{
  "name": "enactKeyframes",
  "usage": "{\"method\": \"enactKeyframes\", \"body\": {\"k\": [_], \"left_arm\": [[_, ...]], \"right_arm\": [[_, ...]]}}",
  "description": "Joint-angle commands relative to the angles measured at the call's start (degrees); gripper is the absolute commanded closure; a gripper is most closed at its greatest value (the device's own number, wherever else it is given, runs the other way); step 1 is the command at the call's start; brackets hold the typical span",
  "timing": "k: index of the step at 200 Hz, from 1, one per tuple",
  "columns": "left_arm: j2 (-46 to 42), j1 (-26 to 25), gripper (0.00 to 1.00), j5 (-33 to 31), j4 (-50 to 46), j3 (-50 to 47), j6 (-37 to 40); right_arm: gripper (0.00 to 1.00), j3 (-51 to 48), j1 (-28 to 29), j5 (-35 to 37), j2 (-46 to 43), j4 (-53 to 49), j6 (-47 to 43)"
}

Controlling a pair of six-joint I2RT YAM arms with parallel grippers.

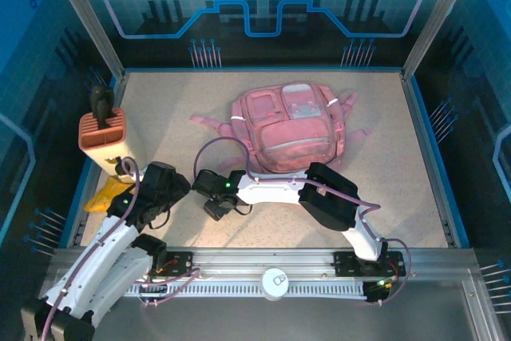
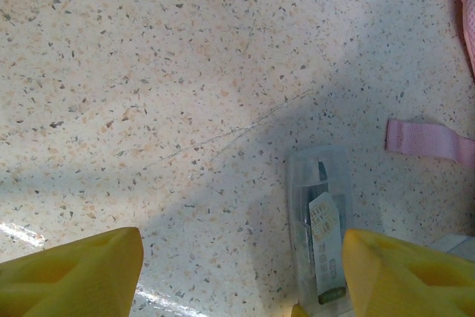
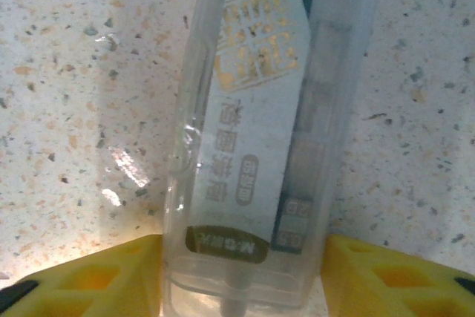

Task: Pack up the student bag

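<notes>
Desk (image 1: 399, 181), pale and speckled, carries large pink fabric backpack (image 1: 291, 129) at far centre in overhead view. Right wrist view adds clear plastic labelled case (image 3: 252, 146) between right tool (image 3: 241, 257) fingers, close against both sides; grip cannot be told. Left tool (image 2: 239, 246) stands wide above desk.

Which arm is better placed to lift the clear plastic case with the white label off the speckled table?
Right. The right gripper has a yellow finger on each long side of the clear plastic case, centred over it. The left gripper hangs open to one side, the case off-centre near one finger.
</notes>
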Motion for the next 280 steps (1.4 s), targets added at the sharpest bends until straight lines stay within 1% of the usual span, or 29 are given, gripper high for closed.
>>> {"method": "enactKeyframes", "body": {"k": [1, 25, 74, 116, 151, 163, 185, 197, 222, 236, 248, 267, 280], "left_arm": [[0.43, 0.68, 0.28, 0.14, 0.52, 0.54, 0.41], [0.82, 0.68, 0.28, 0.64, 0.8, 0.88, 0.92], [1.97, 0.68, 0.28, 1.84, 2.09, 2.97, 3.58], [5.75, 0.6, 0.27, 2.79, 3.61, 7.14, 8.68], [11.07, -0.07, 0.27, 6.32, 7.05, 11.1, 13.39], [13.05, -1.77, 0.28, 6.42, 8.61, 12.55, 14.7], [17.35, -7.65, 0.28, 4.1, 12.03, 15.24, 17.37], [20.73, -10.67, 0.28, 3.21, 14.01, 16.83, 19.09], [27.94, -15.92, 0.28, 3.33, 19.32, 20.3, 24.23], [31.8, -18.36, 0.28, 3.26, 23.2, 21.75, 28.43], [34.92, -19.86, 0.28, 4.45, 27.09, 22.68, 31.86], [39.86, -22.86, 0.27, 6.26, 32.37, 24.47, 39.45], [43.49, -24.83, 0.27, 6.18, 34.48, 26.33, 44.33]], "right_arm": [[0.48, 0.11, 0.72, -1.64, 0.44, 0.01, -0.11], [0.52, -0.28, 0.8, -1.79, -0.65, -0.16, -0.02], [0.57, -3.99, -1.03, -3.17, -5.91, 1.2, 1.14], [0.57, -11.14, -3.24, -3.03, -16.37, 1.35, 2.23], [0.57, -17.06, -6.14, -1.49, -27.03, -1.93, 3.55], [0.57, -18.72, -7.5, -1.14, -30.93, -3.73, 3.88], [0.57, -21.58, -10.68, -0.18, -37.78, -7.73, 4.63], [0.57, -22.95, -12.83, -0.08, -41.35, -10.3, 5.15], [0.57, -25.34, -17.64, 0.92, -48.35, -15.92, 6.03], [0.57, -26.6, -20.47, 0.99, -51.44, -18.63, 6.06], [0.57, -27.51, -23.29, 0.43, -53.39, -20.66, 6.13], [0.57, -29.07, -26.98, -0.49, -55.99, -22.88, 6.04], [0.57, -30.34, -29.18, -1.16, -57.32, -23.57, 6.17]]}}
